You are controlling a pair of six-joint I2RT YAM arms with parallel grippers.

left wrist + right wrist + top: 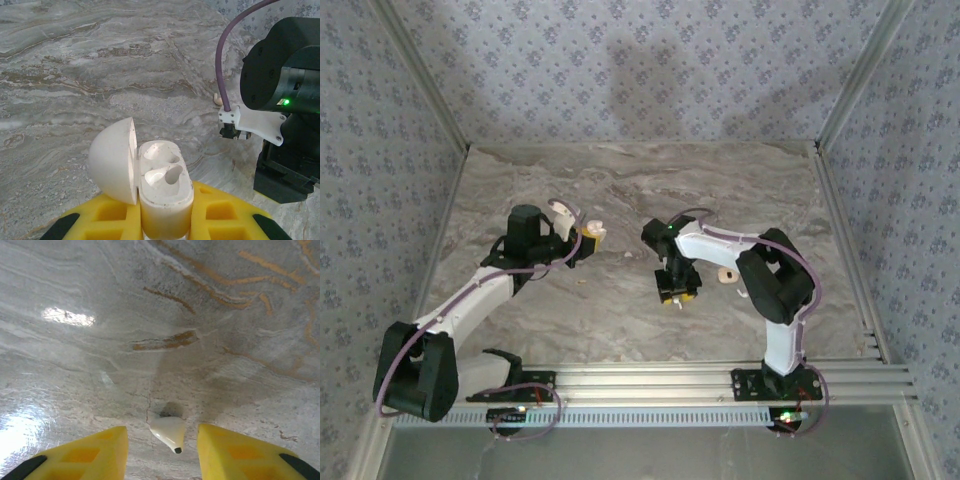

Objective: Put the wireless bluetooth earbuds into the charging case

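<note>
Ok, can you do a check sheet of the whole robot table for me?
Surface: marbled grey table, flat.
Job's things: case, lid open, both hollows look empty; two earbuds lying on the table.
Clutter: small pale bit beside the right arm, too small to identify.
Pincers: left pincer shut on the case; right pincer open, a finger on each side of one earbud, not touching it.
Cables: purple cable along each arm.
Surroundings: patterned walls; metal rails at the near edge.
</note>
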